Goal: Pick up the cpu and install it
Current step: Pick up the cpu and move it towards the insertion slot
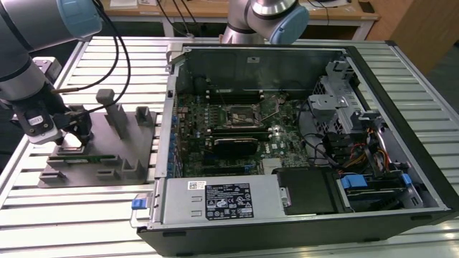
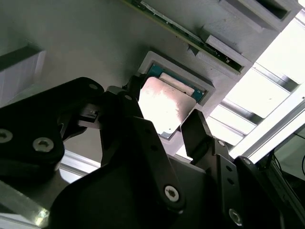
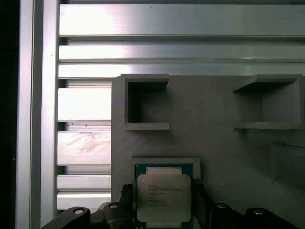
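Two black fingers (image 2: pixel 196 131) of the gripper (image 2: pixel 164 110) stand on opposite sides of the cpu (image 2: pixel 167 102), jaws released and spread just wider than the chip, with no pressing contact visible. The cpu (image 3: pixel 164 198) lies flat, metal lid up, in a shallow square pocket of the grey tray (image 3: pixel 214 124), close to the tray edge that borders the bare slats of the tabletop (image 3: pixel 86 102). In the exterior view the gripper (image 1: pixel 72 137) hangs low over the tray (image 1: pixel 90 173) at its edge toward the exterior view's left. A long memory stick (image 1: pixel 86 157) lies in a slot just beside it. The tray rests on the tabletop (image 1: pixel 64 217) next to the open computer case (image 1: pixel 258 64), where the black-framed socket (image 1: pixel 240 114) sits mid-board, well apart from the chip. The step in hand is judged to be the grasp. Done well, it likely calls for the gripper centred on the chip, as the first wrist view suggests it is, and pads set square to two opposite edges. The pads should sit low enough to catch the thin green board rather than the lid alone. A gentle, even closing seems wise, since an off-centre squeeze could tilt the chip against the pocket wall or let it slip.
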You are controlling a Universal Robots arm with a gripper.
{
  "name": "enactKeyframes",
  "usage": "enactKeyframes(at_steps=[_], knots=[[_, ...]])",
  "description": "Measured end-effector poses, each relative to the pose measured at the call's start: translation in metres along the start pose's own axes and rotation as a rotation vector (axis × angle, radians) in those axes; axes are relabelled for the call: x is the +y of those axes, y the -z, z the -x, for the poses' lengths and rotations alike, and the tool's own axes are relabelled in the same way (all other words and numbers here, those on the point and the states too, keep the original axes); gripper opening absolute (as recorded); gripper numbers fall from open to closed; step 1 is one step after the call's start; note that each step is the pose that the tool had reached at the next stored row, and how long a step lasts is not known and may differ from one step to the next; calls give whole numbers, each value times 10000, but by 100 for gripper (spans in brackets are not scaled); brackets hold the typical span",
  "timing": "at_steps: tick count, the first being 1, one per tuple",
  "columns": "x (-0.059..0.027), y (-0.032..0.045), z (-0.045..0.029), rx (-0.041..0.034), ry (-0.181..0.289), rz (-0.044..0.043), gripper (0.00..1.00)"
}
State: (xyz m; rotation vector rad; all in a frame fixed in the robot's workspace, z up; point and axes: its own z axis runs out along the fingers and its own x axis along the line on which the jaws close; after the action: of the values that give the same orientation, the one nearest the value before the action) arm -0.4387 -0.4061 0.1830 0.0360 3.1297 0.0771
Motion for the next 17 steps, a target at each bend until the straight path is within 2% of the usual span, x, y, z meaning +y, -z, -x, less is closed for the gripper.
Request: enactKeyframes(at_steps=[6, 7, 17], knots=[[0, 2, 0, 1, 0, -1, 60], [0, 2, 0, 1, 0, -1, 54], [1, 25, 0, 1, 0, -1, 54]])
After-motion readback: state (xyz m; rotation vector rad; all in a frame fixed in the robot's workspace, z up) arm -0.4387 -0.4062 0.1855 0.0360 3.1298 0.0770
